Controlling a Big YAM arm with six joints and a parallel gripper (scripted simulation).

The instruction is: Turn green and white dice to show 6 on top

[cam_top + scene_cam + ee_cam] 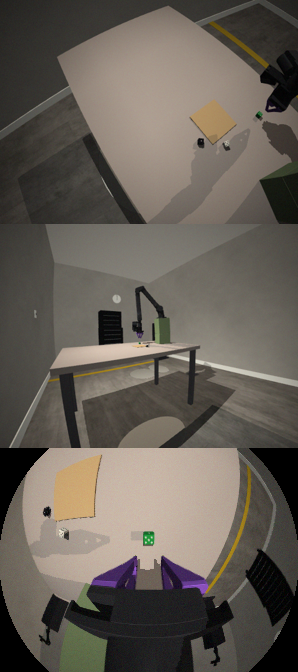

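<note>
The green die [259, 114] [139, 343] [148, 538] lies on the table, off the mat; its upper face looks like a 5 in the wrist view. The white die [227, 143] [63, 533] lies on the table near the mat's corner; its upper face is too small to read surely. The black die [201, 141] [47, 511] lies off the mat's edge, a single pip on top. The tan mat [213, 119] [138, 346] [77, 488] lies flat. My gripper [273, 111] [140, 337] [149, 559] is partly open and empty, above the table near the green die.
The green pedestal [282, 191] [162, 331] [82, 633] carries the arm on the table. The table edge runs beyond the green die, on the side with the yellow floor line [241, 46] [241, 533]. A dark drawer cabinet [110, 326] stands behind the table.
</note>
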